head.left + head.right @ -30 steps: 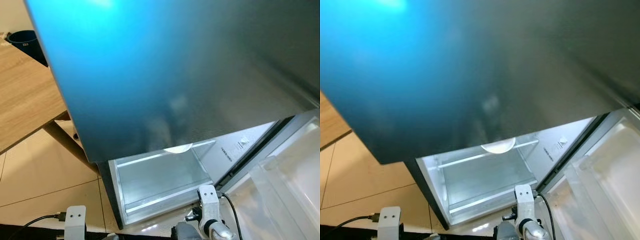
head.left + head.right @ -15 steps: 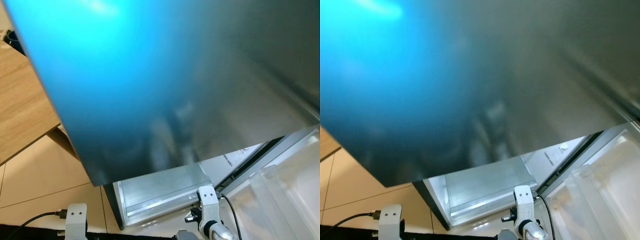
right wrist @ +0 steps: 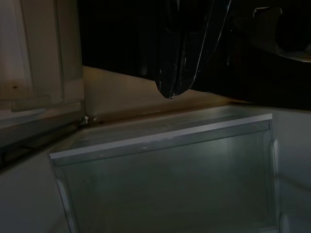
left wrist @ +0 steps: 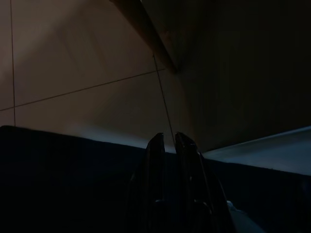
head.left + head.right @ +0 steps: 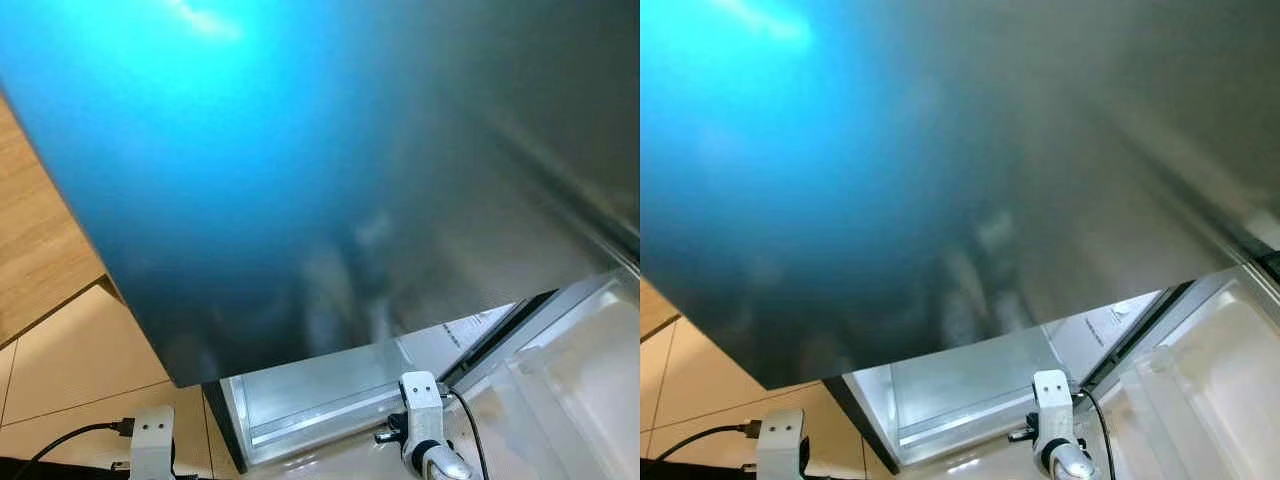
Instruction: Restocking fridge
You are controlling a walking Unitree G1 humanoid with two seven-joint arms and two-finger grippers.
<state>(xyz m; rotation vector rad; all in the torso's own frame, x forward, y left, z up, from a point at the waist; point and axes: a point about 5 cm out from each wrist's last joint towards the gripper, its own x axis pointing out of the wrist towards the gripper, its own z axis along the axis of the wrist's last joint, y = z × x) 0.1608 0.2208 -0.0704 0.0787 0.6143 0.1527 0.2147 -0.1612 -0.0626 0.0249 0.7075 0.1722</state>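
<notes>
Right gripper (image 3: 170, 92): fingers together, empty, hanging above the drawer (image 3: 165, 174).
Left gripper (image 4: 166, 141): nearly closed, empty, over the floor (image 4: 82, 68).
Fridge door (image 5: 330, 150): open.

**Tiled floor and a wooden worktop in warm light**

The floor (image 5: 70, 365) is laid with large beige tiles, split by thin dark grout lines. At the robot's left, a light wooden worktop (image 5: 30, 250) with visible grain juts in above the tiles. Its angled wooden leg (image 4: 148, 31) comes down towards a grout line in the dim left wrist view. Bright bluish light glows at the upper left and fades to grey towards the right.
</notes>
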